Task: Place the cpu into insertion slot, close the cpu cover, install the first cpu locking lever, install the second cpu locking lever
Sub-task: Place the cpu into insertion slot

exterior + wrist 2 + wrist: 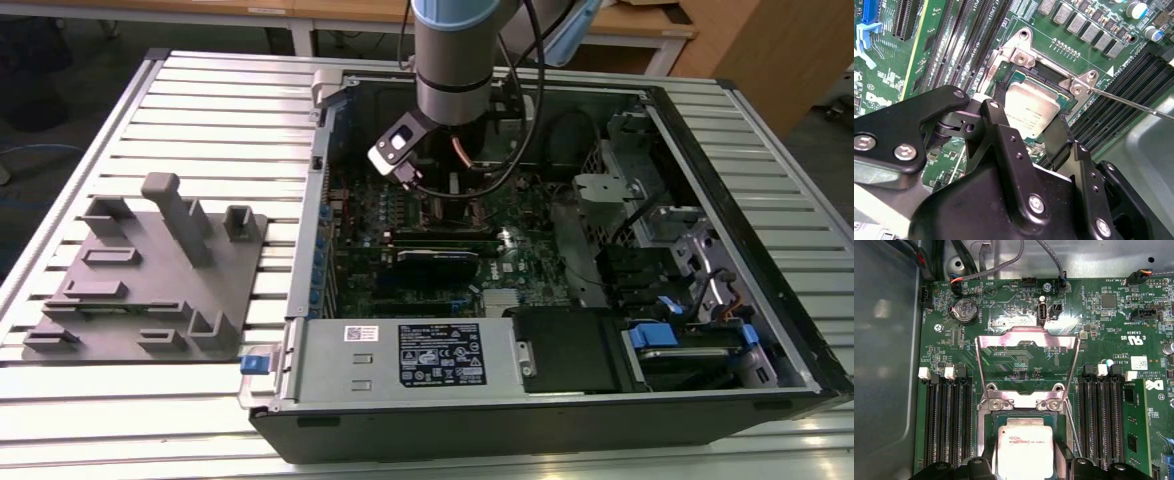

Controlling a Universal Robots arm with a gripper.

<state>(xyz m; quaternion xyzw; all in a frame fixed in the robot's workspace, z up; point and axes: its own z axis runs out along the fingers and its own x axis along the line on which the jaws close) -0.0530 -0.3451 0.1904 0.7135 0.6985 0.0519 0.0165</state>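
Now jaws clasp the cpu (1031, 112) in the insertion slot (1029, 79), cpu cover (1026, 337) raised.

Table: pale slatted metal worktop (94, 420) across the near scene.
Desks: light wooden desks (267, 10) along the far side.
Cabinet: wooden panel (774, 50), far, at the exterior view's right.
Floor: grey floor (187, 38) beyond the table.

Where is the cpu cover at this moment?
In the first wrist view the cpu cover stands swung open, hinged at one edge of the insertion slot, which lies between two banks of black memory slots; the cpu lies uncovered beside the hinge.
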